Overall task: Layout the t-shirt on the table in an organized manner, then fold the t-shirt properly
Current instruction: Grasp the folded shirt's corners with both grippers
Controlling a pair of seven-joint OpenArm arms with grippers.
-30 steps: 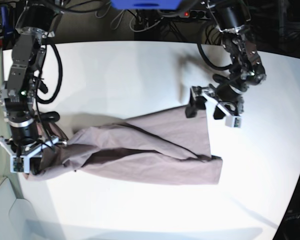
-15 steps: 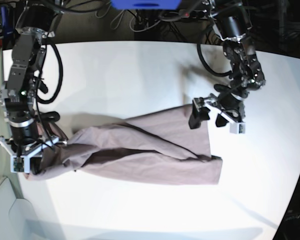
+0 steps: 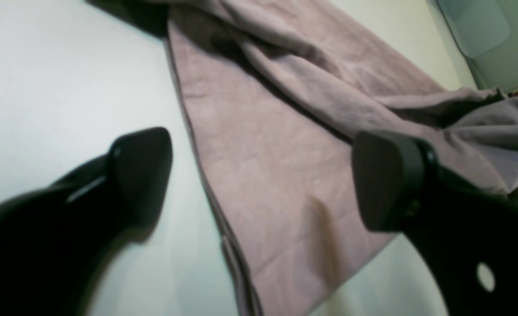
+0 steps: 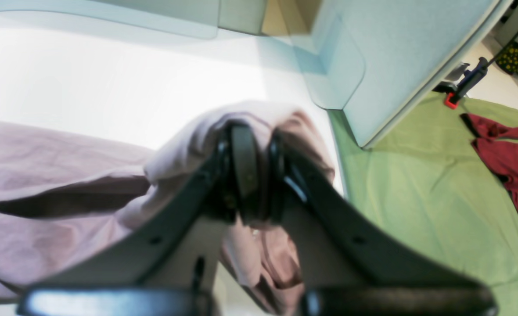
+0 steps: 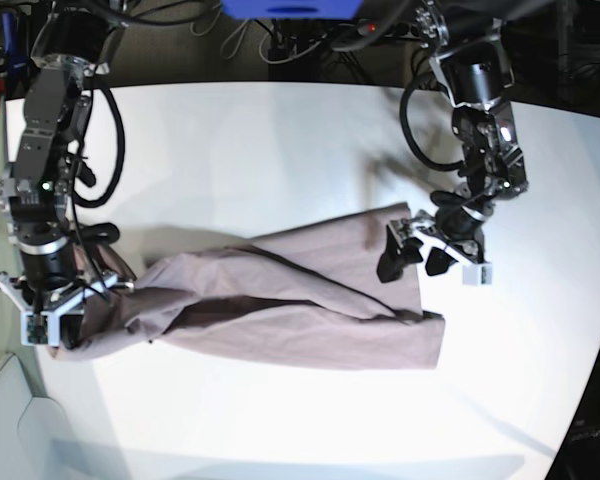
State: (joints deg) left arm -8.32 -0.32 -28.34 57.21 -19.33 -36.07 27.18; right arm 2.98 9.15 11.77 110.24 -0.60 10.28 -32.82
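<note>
The t-shirt (image 5: 280,305) lies bunched in a long diagonal band across the white surface (image 5: 230,150), not yet spread flat. The right end effector (image 4: 252,175) is clamped on a wad of cloth at the shirt's end nearest the surface edge. The left end effector (image 3: 259,175) hangs spread wide over the shirt's opposite hem — gripping nothing. The risk: the soft, matte, creased mauve fabric slides easily on the smooth top, so a descent astride the hem could pinch two layers or nudge it away.
</note>
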